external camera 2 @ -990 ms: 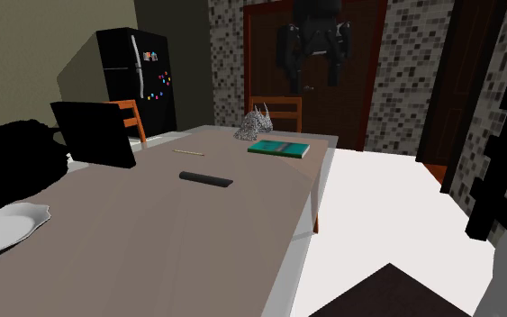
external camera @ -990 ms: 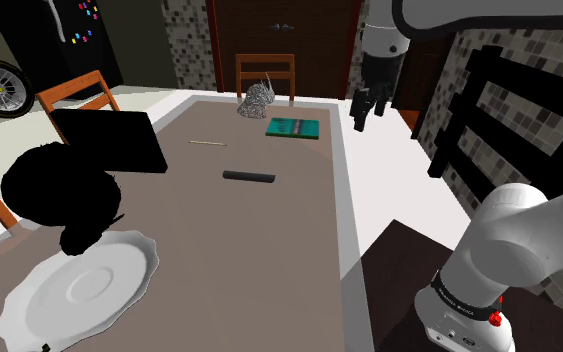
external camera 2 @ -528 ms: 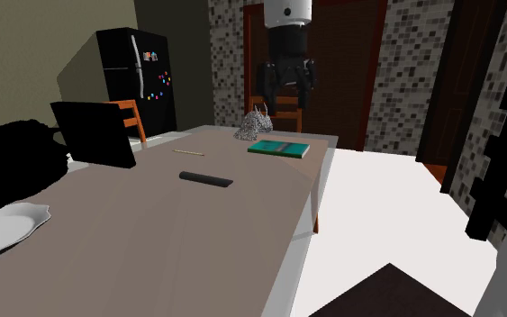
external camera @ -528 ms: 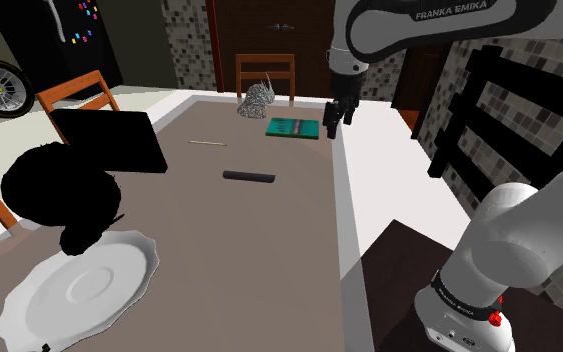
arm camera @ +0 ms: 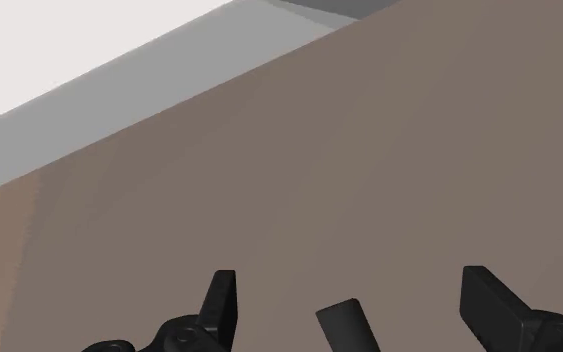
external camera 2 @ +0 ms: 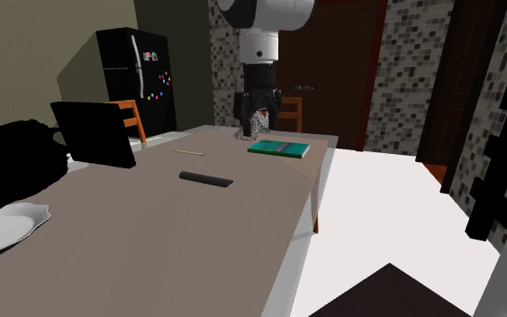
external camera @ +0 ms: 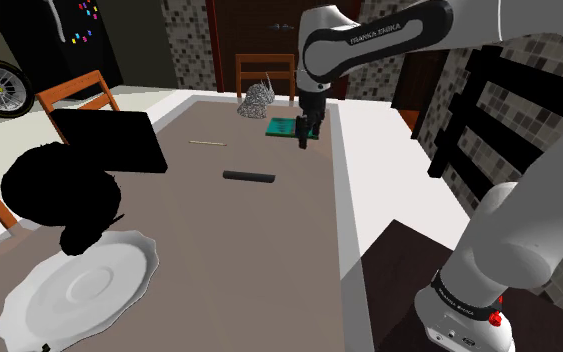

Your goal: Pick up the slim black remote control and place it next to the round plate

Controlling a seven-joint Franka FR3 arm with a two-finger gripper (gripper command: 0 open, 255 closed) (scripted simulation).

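Presently, I found the remote [external camera: 248,177] flat on the worktop [external camera: 269,240], well apart from the plate [external camera: 79,290]; my jaws hung open above. Judged light, rigid, slick: best gripped across its narrow width.

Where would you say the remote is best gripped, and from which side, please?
At its middle, from straight above. The remote lies flat on the table, long and slim, so only its two long edges offer a narrow span. The open gripper should probably come down straddling that width; a mid-length hold should keep it balanced.
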